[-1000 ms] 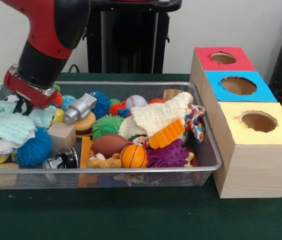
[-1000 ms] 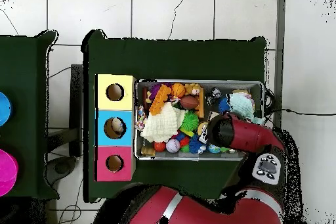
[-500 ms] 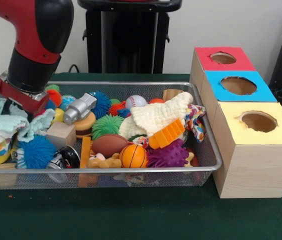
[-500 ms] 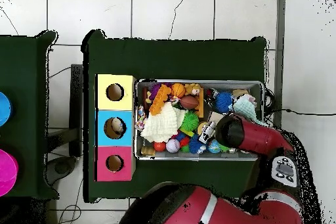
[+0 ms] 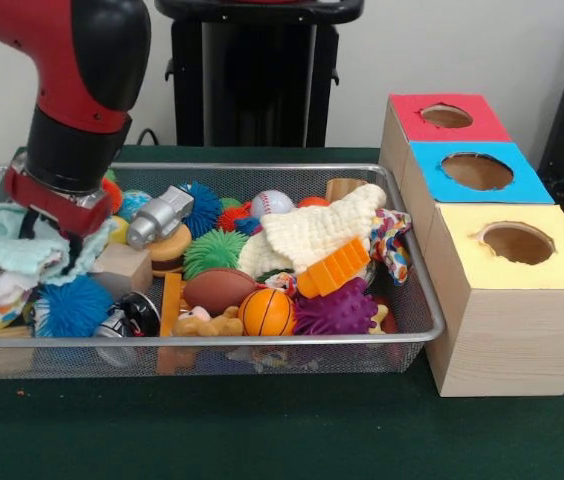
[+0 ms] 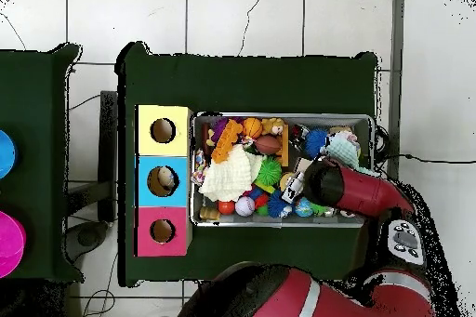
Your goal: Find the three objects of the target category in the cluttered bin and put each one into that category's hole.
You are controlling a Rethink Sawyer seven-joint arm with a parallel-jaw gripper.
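The pale green cloth (image 5: pixel 17 250) lies at the wire bin's (image 5: pixel 417 300) end farthest from the boxes. The end effector (image 5: pixel 50 228) sits on it; its grip is open. It should lift slowly, straight up.

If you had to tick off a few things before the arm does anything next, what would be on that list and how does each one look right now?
1. End effector over the wire bin: ok, at the end farthest from the boxes.
2. Grip state: open.
3. Something held: no; the mint cloth bunches right under it.
4. Holes open: ok in the front view for the red box, blue box and yellow box.
5. Blue box empty: not ok, the overhead view shows something pale inside.
6. Path to the boxes: ok, nothing stands above the toys between.
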